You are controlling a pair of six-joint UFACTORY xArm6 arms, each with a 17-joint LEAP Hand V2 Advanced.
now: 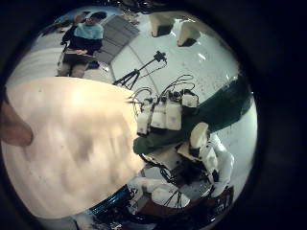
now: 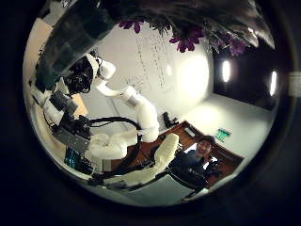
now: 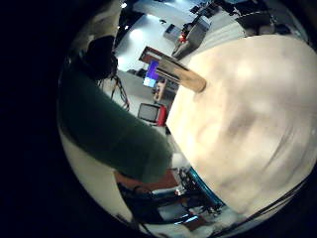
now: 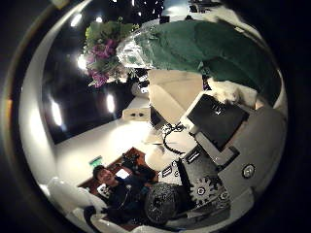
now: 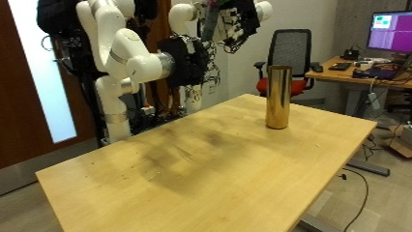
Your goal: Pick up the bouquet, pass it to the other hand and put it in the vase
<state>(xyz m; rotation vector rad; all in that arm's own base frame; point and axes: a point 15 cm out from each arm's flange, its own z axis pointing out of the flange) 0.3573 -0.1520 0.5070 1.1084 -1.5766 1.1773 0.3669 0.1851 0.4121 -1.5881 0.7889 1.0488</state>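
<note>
Above a bare wooden table (image 5: 193, 164), both robot arms are raised high, well clear of the tall gold vase (image 5: 277, 97), which stands upright and empty near the table's far edge. The bouquet (image 4: 115, 49) is up in the air between the hands, not on the table: the right palm views show purple and pale blooms and a dark green wrapper running close past that palm, and the left thumb-side view shows purple flowers close by. The right hand has its fingers closed round the wrapper.
</note>
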